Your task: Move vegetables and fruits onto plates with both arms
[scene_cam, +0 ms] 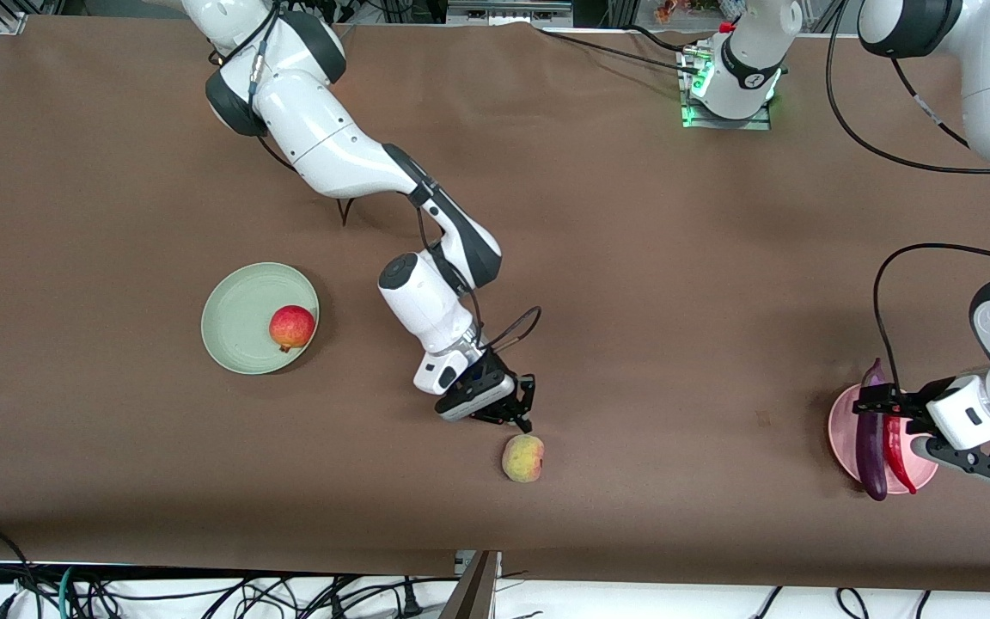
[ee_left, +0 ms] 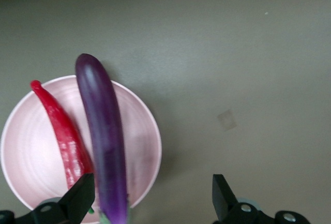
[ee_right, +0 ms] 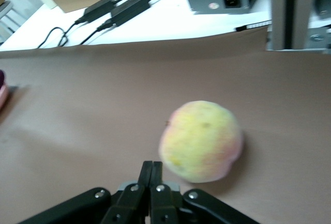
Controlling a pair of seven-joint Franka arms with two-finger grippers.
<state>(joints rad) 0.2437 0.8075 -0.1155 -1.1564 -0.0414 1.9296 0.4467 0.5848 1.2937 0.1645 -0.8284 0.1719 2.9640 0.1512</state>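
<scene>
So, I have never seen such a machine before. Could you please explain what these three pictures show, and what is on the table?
These are two white robot arms at a brown table. One picture looks down from a high camera; the other two come from small cameras on each arm's wrist.

The right gripper is low over the table beside the peach, fingers shut and holding nothing. Its wrist camera shows that peach close up, lying on the table.

The left gripper is over the pink plate, open and empty. On that plate lie a purple eggplant and a red chili pepper, side by side.

The green plate holds a red pomegranate.
</scene>
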